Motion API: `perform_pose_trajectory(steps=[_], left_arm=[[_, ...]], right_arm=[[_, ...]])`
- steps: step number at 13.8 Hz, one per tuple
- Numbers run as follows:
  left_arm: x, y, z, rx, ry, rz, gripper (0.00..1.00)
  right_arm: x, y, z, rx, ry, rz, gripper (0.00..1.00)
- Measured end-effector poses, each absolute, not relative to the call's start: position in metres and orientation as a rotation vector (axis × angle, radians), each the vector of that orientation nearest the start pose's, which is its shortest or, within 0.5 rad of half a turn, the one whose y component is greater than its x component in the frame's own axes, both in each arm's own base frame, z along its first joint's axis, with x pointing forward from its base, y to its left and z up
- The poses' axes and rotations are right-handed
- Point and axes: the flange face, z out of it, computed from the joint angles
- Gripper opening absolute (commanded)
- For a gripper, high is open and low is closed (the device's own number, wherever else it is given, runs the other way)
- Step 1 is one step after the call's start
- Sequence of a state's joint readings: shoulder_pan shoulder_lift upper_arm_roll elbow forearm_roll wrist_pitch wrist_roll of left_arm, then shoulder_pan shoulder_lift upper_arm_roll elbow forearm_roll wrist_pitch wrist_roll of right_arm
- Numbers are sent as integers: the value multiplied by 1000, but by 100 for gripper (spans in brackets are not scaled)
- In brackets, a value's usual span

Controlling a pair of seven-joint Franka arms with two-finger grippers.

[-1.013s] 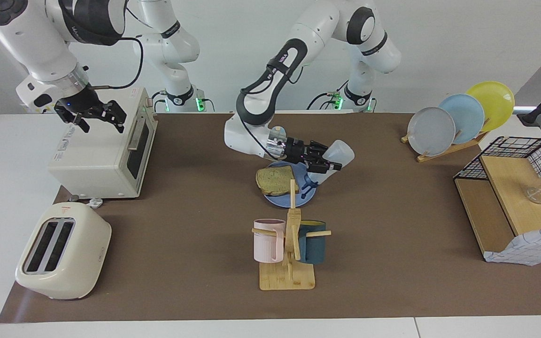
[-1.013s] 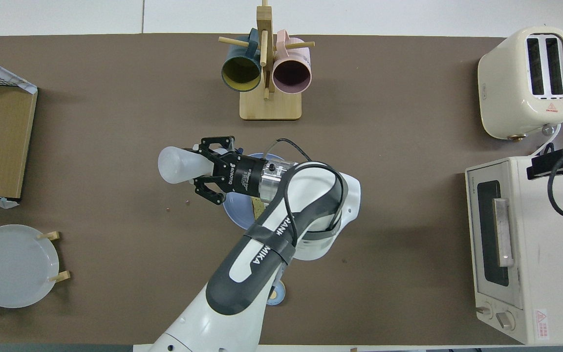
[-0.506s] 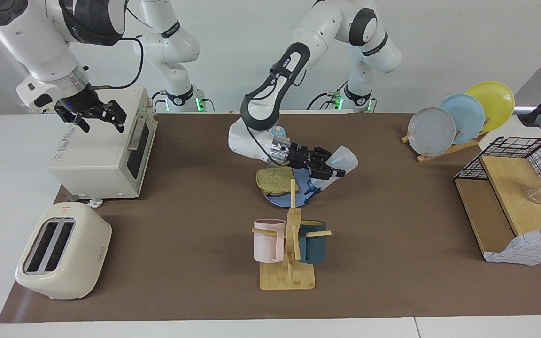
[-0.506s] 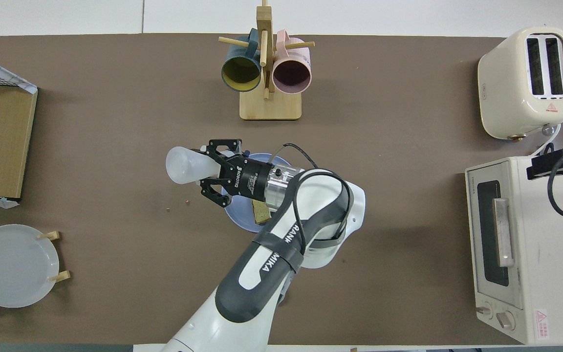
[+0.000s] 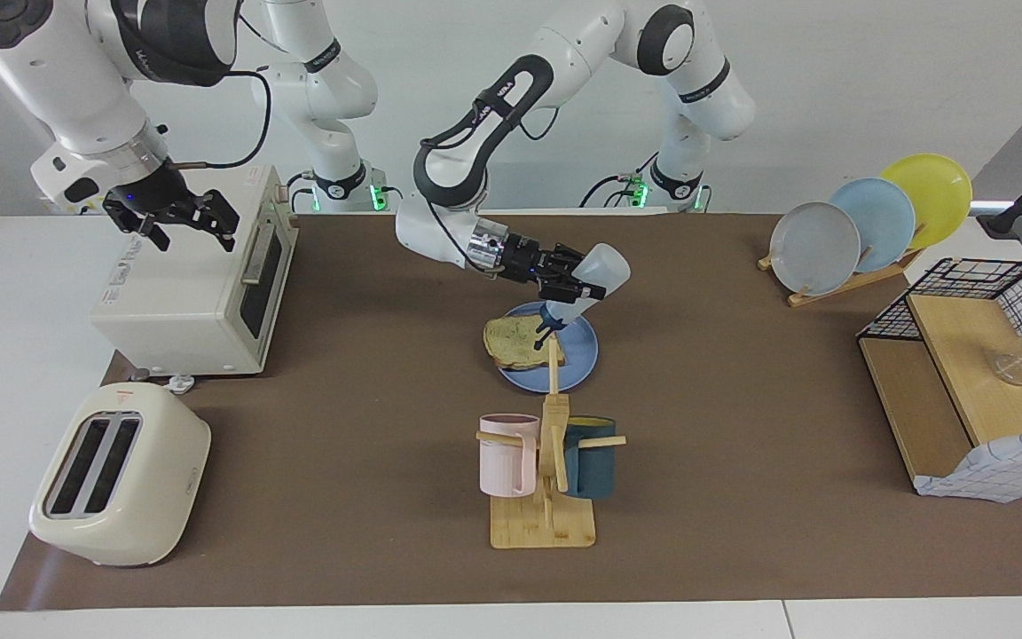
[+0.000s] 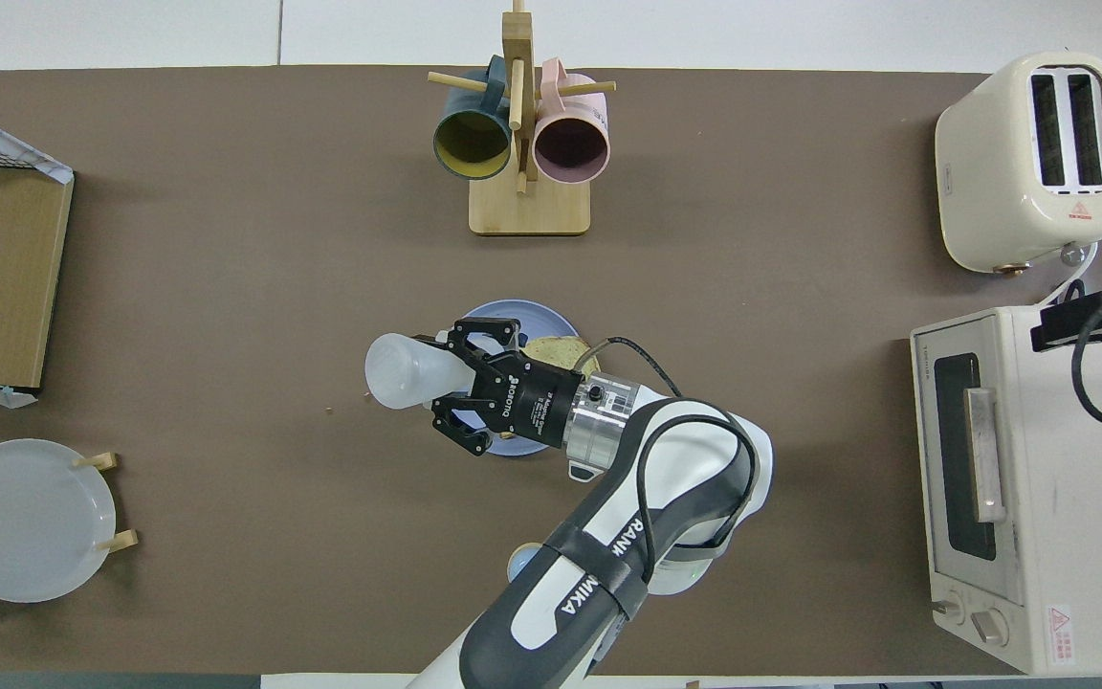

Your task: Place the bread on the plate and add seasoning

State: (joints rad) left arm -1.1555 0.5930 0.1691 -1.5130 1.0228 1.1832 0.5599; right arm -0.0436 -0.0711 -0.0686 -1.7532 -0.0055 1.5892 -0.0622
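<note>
Facing view: high camera across the table (image 5: pixel 742 497), looking at the robots, whole mat visible. Overhead view: high above the robots' end, looking steeply down and forward. Half a turn apart. Shared: mug rack (image 5: pixel 546 461) (image 6: pixel 522 144), toaster (image 5: pixel 121 475) (image 6: pixel 1034 158), plate (image 5: pixel 577 364) (image 6: pixel 513 316).

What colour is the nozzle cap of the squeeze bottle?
Dark navy blue; the squeeze bottle shows its cap best in the facing view.

Tan bread (image 5: pixel 515 340) lies on blue plate (image 5: pixel 580 362); white seasoning bottle (image 5: pixel 595 273) tilts nozzle-down above
</note>
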Motion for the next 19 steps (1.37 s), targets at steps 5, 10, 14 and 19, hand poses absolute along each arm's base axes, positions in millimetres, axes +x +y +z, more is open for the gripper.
perform_pose_trajectory(steps=[5, 10, 14, 19], left_arm=[[420, -444, 430, -1352, 1307, 554, 0], [454, -380, 519, -1635, 1348, 444, 0], [485, -326, 556, -1860, 1383, 341, 0], [525, -263, 577, -2139, 1385, 176, 0]], right_arm=[[525, -61, 579, -3130, 77, 145, 100], [525, -61, 579, -3130, 77, 145, 100], [525, -61, 579, -3130, 77, 145, 100], [525, -61, 579, -3130, 77, 145, 100]])
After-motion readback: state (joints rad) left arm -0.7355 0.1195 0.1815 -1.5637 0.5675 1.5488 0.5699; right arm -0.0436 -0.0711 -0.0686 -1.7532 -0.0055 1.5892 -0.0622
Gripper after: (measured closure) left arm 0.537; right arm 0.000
